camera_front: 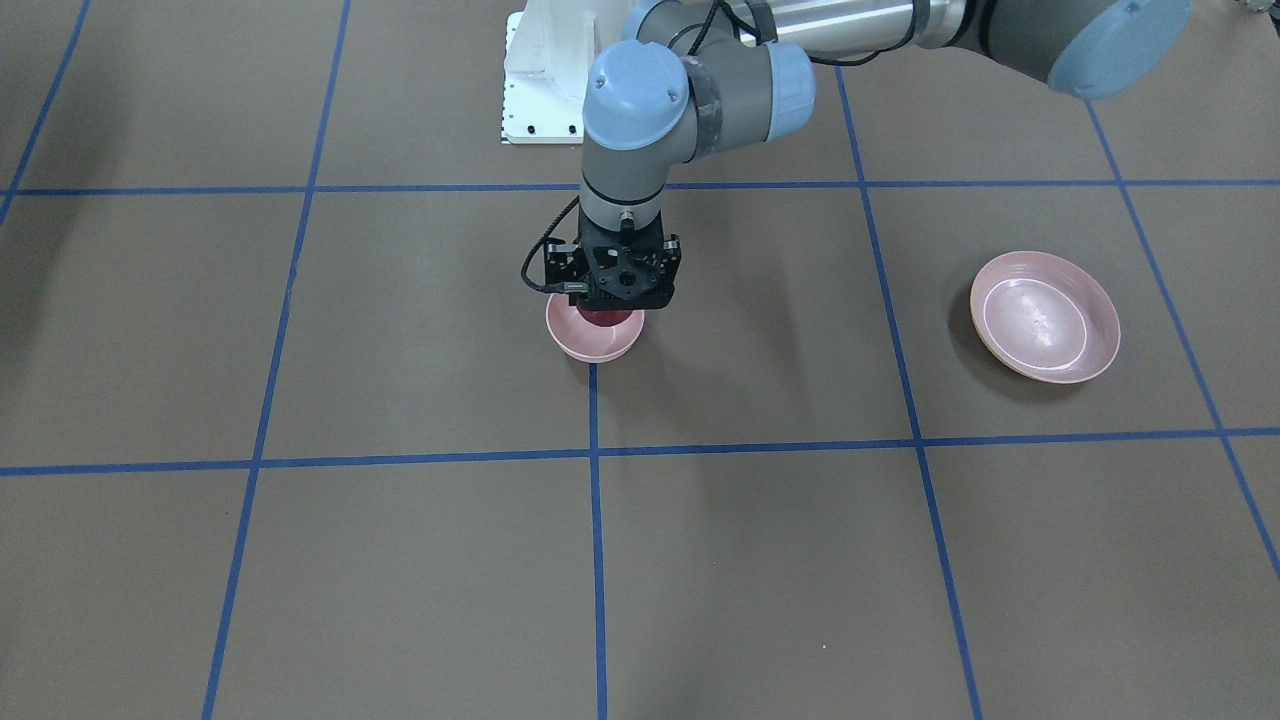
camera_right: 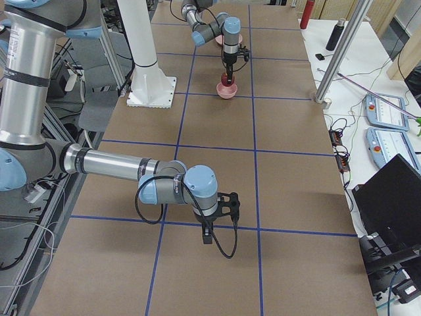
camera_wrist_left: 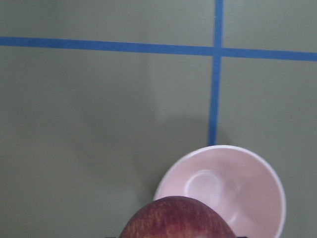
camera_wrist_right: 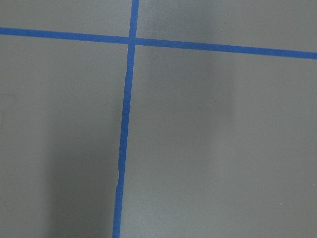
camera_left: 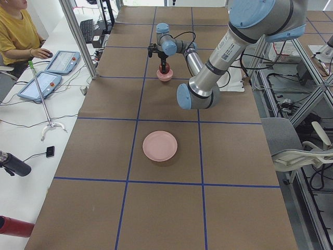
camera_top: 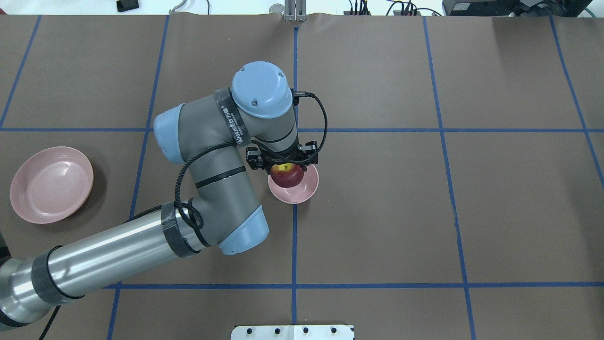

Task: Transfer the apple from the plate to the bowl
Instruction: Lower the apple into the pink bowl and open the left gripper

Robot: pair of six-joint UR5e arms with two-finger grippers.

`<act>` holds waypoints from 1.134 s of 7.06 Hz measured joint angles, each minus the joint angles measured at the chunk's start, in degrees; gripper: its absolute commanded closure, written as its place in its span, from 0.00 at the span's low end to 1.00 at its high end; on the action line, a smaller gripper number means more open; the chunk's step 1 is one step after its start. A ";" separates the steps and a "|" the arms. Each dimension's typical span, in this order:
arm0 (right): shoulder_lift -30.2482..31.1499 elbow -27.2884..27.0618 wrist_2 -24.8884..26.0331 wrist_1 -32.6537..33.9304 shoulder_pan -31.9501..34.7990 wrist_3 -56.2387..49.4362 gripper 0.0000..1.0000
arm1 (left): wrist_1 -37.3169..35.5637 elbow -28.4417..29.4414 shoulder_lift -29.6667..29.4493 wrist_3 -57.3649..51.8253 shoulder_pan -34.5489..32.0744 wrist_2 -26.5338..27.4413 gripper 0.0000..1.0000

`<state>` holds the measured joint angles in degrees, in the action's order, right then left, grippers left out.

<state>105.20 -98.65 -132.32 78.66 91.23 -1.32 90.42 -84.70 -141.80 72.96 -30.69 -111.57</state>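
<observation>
Apple (camera_top: 289,175) half hidden under left pincer (camera_top: 284,166) gripping it; right pincer (camera_right: 208,237) grip unreadable.

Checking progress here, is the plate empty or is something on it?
Empty: the plate shows only its bare glossy centre, and the apple is over at the bowl.

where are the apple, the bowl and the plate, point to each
apple (camera_top: 288,177), overhead view, red upper side
bowl (camera_top: 302,192), overhead view, bare inner wall beside the apple
plate (camera_top: 51,183), overhead view, bare flat centre
</observation>
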 measured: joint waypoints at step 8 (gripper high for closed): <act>-0.06 0.04 0.03 0.00 0.00 0.00 0.00 | 4.00 4.33 0.53 0.39 1.86 2.36 0.03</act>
<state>105.15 -98.61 -132.30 78.66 91.23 -1.32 94.42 -80.37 -141.27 73.34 -28.83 -109.21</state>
